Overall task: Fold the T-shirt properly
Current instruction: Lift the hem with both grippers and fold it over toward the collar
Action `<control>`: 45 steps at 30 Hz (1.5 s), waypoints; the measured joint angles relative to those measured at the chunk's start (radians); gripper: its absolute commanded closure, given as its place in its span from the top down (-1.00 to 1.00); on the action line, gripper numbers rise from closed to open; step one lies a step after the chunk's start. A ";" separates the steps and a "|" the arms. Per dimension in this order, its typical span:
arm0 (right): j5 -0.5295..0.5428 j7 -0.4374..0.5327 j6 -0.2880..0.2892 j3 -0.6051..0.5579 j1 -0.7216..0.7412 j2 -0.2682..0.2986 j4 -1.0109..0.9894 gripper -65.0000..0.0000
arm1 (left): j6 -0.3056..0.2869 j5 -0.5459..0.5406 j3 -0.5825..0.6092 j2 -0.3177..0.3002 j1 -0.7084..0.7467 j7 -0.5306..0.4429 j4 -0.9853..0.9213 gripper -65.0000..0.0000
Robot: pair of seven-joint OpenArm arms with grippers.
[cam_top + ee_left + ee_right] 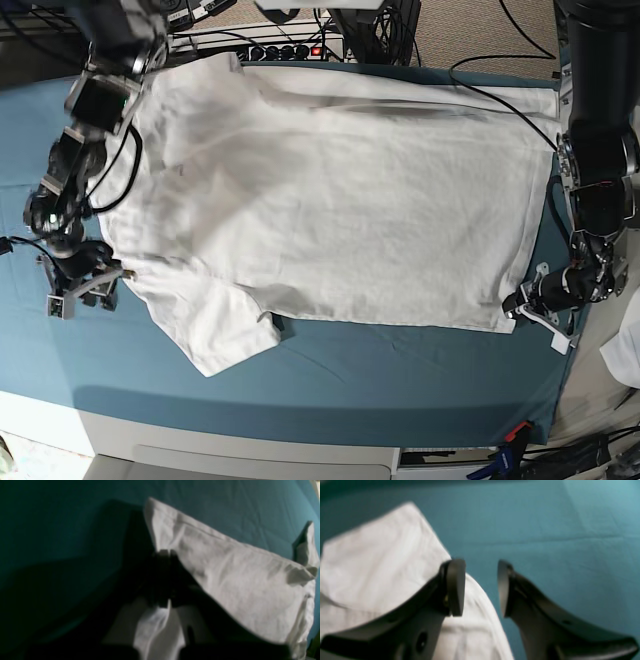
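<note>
The white T-shirt (340, 200) lies spread flat on the teal sheet (380, 370), neck end at the left. My left gripper (522, 305) is at the shirt's near right hem corner. In the left wrist view its dark fingers (165, 555) are shut on the hem edge of the T-shirt (237, 580), which rises a little off the sheet. My right gripper (85, 290) stands beside the near left sleeve. In the right wrist view my right gripper (480, 587) is open, one finger (456, 587) over the white sleeve (380, 562), the other over bare sheet.
Cables and a power strip (290, 48) run along the back edge of the table. A white cloth piece (625, 355) shows at the far right edge. The table's pale front edge (250, 435) runs below the teal sheet.
</note>
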 measured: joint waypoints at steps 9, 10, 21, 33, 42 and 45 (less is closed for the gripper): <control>0.010 0.084 0.052 0.000 0.158 0.038 -0.392 -0.29 | 0.000 0.002 0.000 0.002 0.000 0.000 0.000 -1.00; -0.019 0.102 0.054 0.000 0.167 0.041 -0.394 -0.29 | 0.000 0.002 0.000 0.002 0.000 0.000 0.000 -1.00; -0.051 0.143 0.035 0.000 0.121 0.057 -0.420 -0.29 | -0.027 -0.007 0.000 0.002 0.000 0.004 0.000 -1.00; 0.076 0.131 0.081 0.001 0.114 0.055 -0.445 -0.29 | -0.027 -0.007 0.000 0.002 0.000 0.004 0.000 -1.00; 0.110 0.131 0.122 -0.020 0.113 0.024 -0.445 -0.29 | -0.027 -0.007 0.000 0.002 0.000 0.004 0.000 -1.00; 0.118 0.141 0.121 -0.055 0.114 0.025 -0.445 -0.38 | -0.027 -0.007 0.000 0.002 0.000 0.004 0.000 -1.00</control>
